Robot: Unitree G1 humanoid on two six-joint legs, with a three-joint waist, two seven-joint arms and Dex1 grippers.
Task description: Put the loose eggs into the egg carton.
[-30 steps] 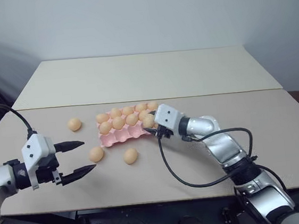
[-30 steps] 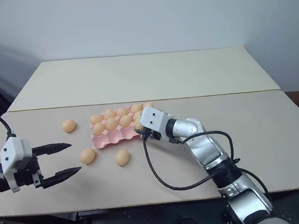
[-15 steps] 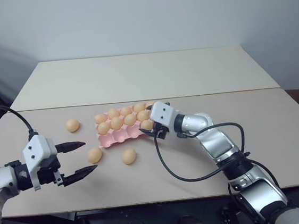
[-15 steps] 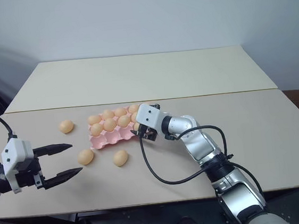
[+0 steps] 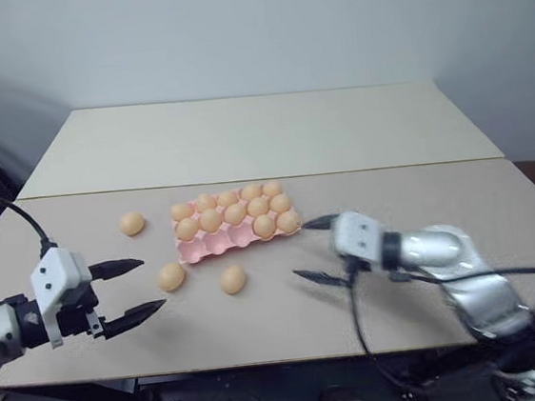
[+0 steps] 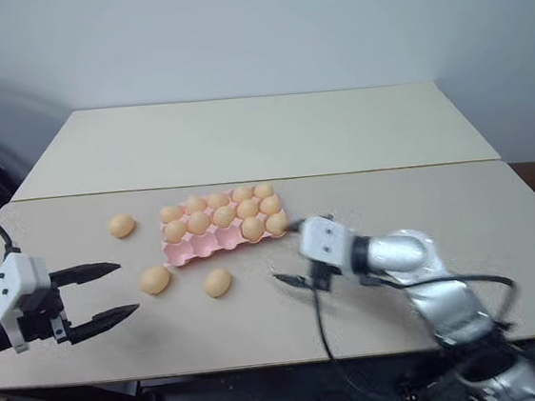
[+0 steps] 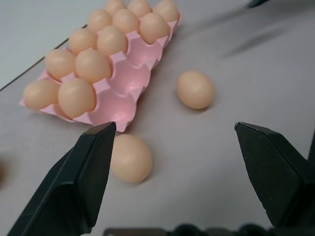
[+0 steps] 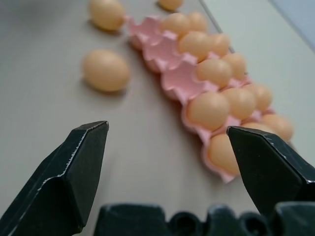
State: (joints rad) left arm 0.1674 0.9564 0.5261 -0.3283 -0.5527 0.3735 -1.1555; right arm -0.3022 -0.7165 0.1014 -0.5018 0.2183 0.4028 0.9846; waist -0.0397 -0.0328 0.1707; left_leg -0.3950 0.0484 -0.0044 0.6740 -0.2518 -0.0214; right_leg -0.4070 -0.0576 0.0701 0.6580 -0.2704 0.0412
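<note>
**Right end effector lets go of an egg at the carton and draws back; three eggs left on the table**

The left end effector (image 5: 129,290) hangs low over the near left part of the table (image 5: 242,136), its two black fingers spread wide with nothing between them, much as it was a second ago. Just ahead of its fingertips lies one loose egg (image 5: 171,277). A second loose egg (image 5: 233,279) rests a little further off to its right, and a third egg (image 5: 132,223) sits beyond it, well ahead and apart from the others.

The egg carton (image 5: 217,245) lies beyond those eggs, between the two end effectors. Its two far rows are filled. The near row is bare pink cups except for the right-hand end, where two eggs (image 5: 289,220) now rest.

The egg next to the corner one is the change. A second ago the right end effector (image 5: 315,250) was at that corner of the carton, fingers closed in; now it has pulled back toward the robot and to the right, and its fingers gape wide and empty. It sits just short of the carton's right end, with the nearest loose egg off to its left.

In my judgement one placement is finished, three eggs remain, and the near row offers cups enough. The egg by the left end effector looks the handiest next pick.
</note>
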